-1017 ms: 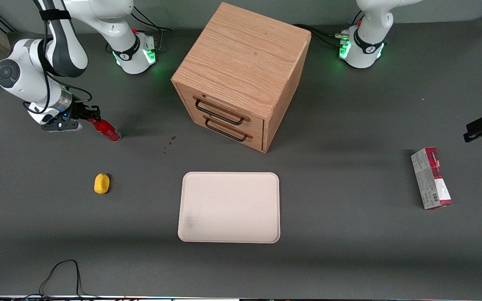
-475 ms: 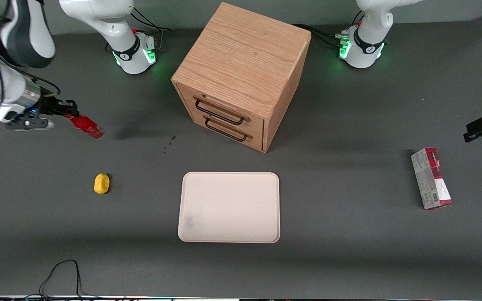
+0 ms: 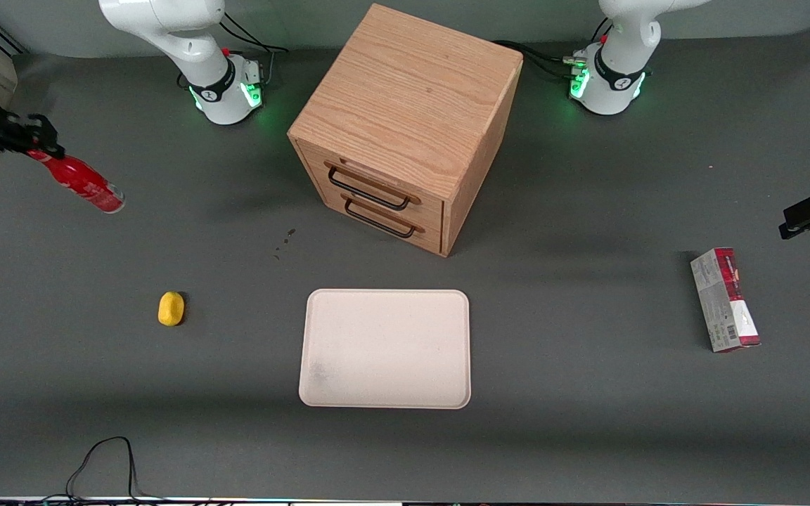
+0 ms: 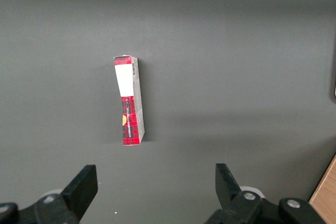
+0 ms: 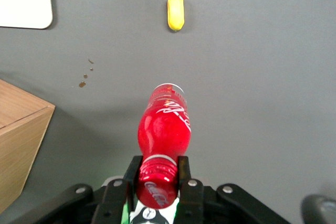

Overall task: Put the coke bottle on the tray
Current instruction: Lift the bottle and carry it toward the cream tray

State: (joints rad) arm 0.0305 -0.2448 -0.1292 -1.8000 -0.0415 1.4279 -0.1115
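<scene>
At the working arm's end of the bench, right at the edge of the front view, the pincer [image 3: 34, 144] holds the bottle [image 3: 84, 184] clear of the bench top. The wrist view shows its two fingers [image 5: 183, 174] pinched on the bottle's neck end, with the red body sticking out from them and tilted, its base lowest. Nothing touches the bottle but the pincer, so the pick-up looks done and the lift is well under way.

Nearer the front camera lies a small yellow lump [image 3: 171, 308], resting on the bench and apart from everything else. A few dark specks [image 3: 284, 242] mark the bench top between it and the wooden drawer box [image 3: 405, 126], which stands in the middle toward the arm bases, both drawers shut.

In front of that box, nearer the front edge of the bench, sits the tray [image 3: 385, 348]. It is bare apart from a faint smudge near one corner, and well apart from the bottle. So what is left is the carry across toward the middle of the bench, the lowering onto the tray, and the release.

At the parked arm's end lies a red and grey carton [image 3: 724, 299], flat on the bench and no part of this job.
</scene>
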